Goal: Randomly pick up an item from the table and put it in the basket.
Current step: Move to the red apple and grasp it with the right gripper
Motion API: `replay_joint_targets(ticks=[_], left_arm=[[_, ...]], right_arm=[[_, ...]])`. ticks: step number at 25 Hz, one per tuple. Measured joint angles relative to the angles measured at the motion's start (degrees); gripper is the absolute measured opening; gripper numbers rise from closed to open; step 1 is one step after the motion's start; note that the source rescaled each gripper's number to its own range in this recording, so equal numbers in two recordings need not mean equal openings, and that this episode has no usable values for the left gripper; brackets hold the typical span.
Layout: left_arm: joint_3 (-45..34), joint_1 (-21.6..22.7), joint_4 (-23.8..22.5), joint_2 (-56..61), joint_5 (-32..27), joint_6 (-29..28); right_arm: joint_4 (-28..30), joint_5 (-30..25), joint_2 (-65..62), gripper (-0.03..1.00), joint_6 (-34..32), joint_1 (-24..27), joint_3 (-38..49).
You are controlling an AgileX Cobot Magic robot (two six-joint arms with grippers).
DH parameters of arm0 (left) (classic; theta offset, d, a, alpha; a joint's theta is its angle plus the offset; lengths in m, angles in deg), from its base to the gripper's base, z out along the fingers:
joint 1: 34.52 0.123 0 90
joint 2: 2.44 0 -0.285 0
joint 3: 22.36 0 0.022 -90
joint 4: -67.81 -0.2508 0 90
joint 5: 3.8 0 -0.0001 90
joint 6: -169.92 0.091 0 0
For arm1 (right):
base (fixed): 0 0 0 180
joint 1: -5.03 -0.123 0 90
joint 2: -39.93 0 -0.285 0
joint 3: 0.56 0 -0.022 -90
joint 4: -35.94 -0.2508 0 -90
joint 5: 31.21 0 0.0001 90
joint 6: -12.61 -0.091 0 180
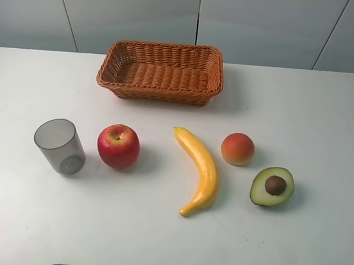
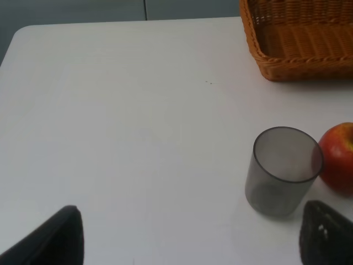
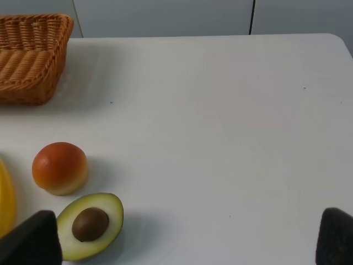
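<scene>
Where the left gripper (image 2: pixel 190 243) is hanging: its two dark fingertips (image 2: pixel 55 240) are standing wide apart over bare tabletop (image 2: pixel 121 110), gripping nothing.
Red apple (image 2: pixel 337 157): is sitting on the tabletop ahead of that gripper, out beyond one fingertip rather than between the two, touching neither.
Grey cup (image 2: pixel 281 171): is standing upright just beside the apple, partly covering it in the left wrist view.
Over at the right gripper (image 3: pixel 182 243): fingertips are likewise spreading wide, holding nothing; a halved avocado (image 3: pixel 89 225) is lying near one, a peach (image 3: pixel 59 168) just past it.
Yellow banana (image 1: pixel 199 171): is lying between apple and peach.
Wicker basket (image 1: pixel 159 93): is resting at the tabletop's far side, well apart from the apple.
</scene>
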Motion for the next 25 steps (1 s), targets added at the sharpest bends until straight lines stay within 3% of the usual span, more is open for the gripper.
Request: replay_joint_targets(ticks=[12, 16, 21, 25], left_arm=[[0.00, 0.00, 0.00, 0.00, 0.00, 0.00], [0.00, 0.00, 0.00, 0.00, 0.00, 0.00], [0.00, 0.00, 0.00, 0.00, 0.00, 0.00], [0.00, 0.00, 0.00, 0.00, 0.00, 0.00]], right_arm=[[-0.34, 0.00, 0.00, 1.00, 0.00, 0.00, 0.00], [-4.20, -2.60, 1.39, 1.00, 0.00, 0.00, -1.68], [-6.44, -4.05, 12.49, 1.00, 0.00, 0.00, -7.97], [-8.83, -2.19, 22.60, 1.00, -0.20, 0.00, -10.73]])
